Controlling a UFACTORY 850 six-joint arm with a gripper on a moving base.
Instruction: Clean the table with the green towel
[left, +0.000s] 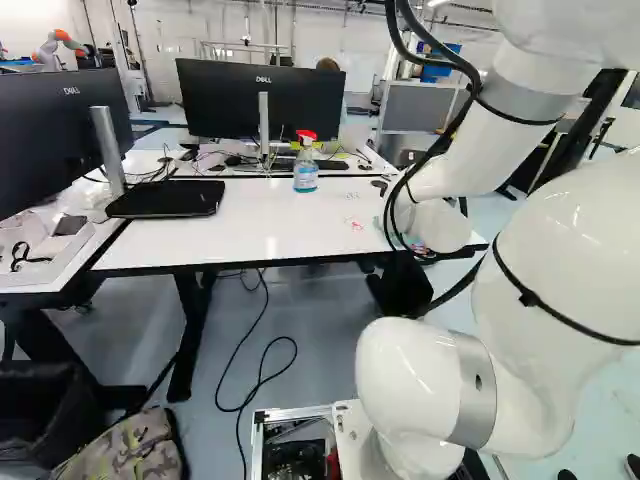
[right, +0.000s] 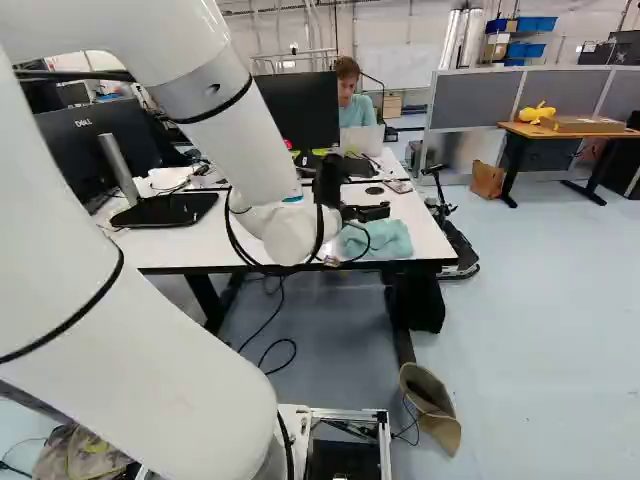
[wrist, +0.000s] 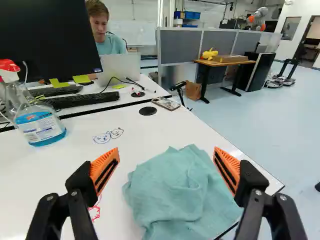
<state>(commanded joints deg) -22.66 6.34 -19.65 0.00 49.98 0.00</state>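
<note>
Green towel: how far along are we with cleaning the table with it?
Nothing looks finished: the table bears blue doodles and a red drawing. Whether any patch has been wiped, I can't tell. Nothing is in hand: the tool is open, and the towel lies crumpled on the tabletop ahead of it. Left, as I judge it: grip the towel, then wipe, marks included.
</note>
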